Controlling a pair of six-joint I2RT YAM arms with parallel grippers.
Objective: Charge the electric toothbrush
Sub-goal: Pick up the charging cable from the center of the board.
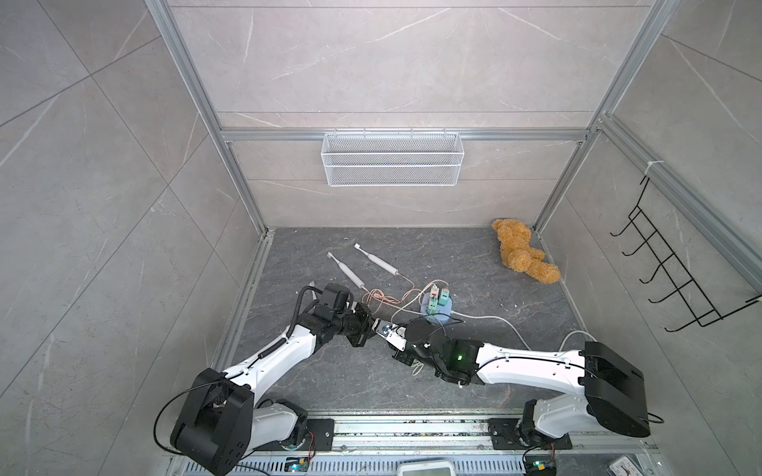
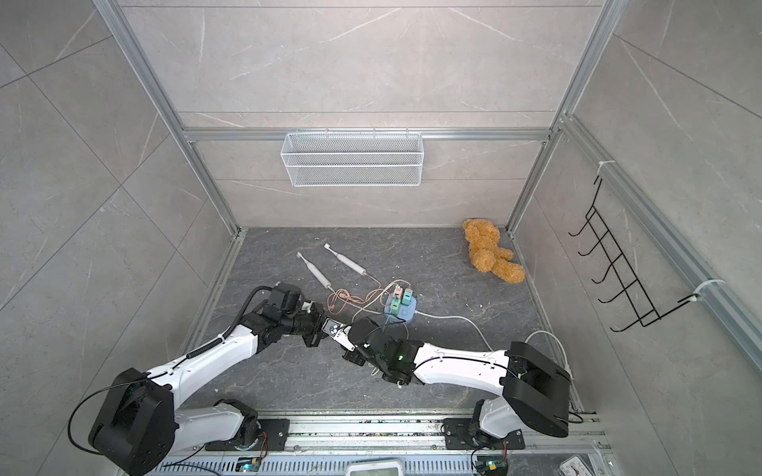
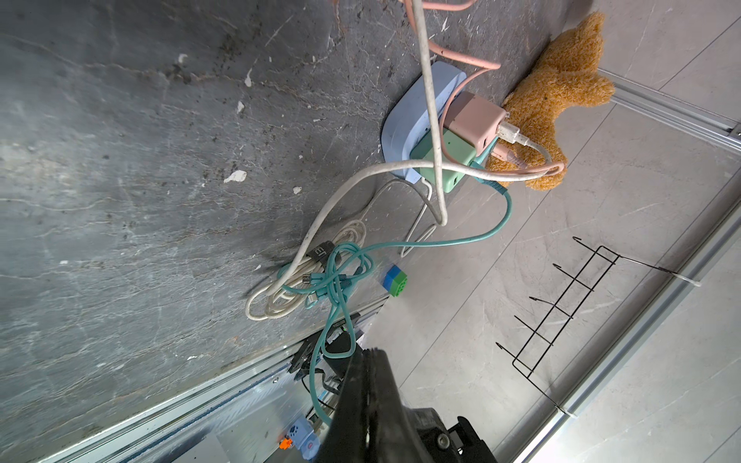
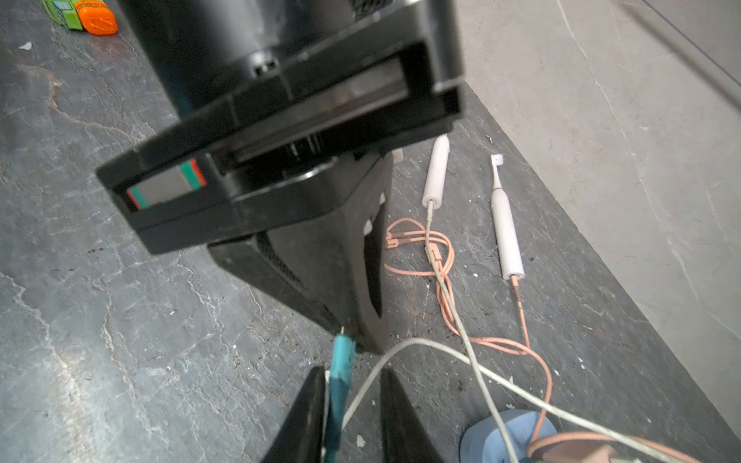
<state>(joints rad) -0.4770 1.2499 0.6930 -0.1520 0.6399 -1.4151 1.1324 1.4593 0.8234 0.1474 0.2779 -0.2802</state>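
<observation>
Our left gripper [image 4: 361, 340] is shut, its fingertips facing the right gripper [image 4: 352, 375]. A teal plug [image 4: 341, 360] stands between the right's narrowly parted fingers, pointing at those fingertips, its tip at or between them. Whether it's gripped we cannot tell.

Teddy bear [image 1: 523, 255]: brown plush, lying on the dark floor in the far right corner, against the right wall.
Wire basket [image 1: 391, 158]: white mesh, hung on the back wall rail, above and left of the teddy bear.
Hook rack [image 1: 676, 268]: black wire, several hooks, fixed to the right wall, nearer than the teddy bear.
Toy block [image 3: 394, 280]: blue and green, on the floor.
</observation>
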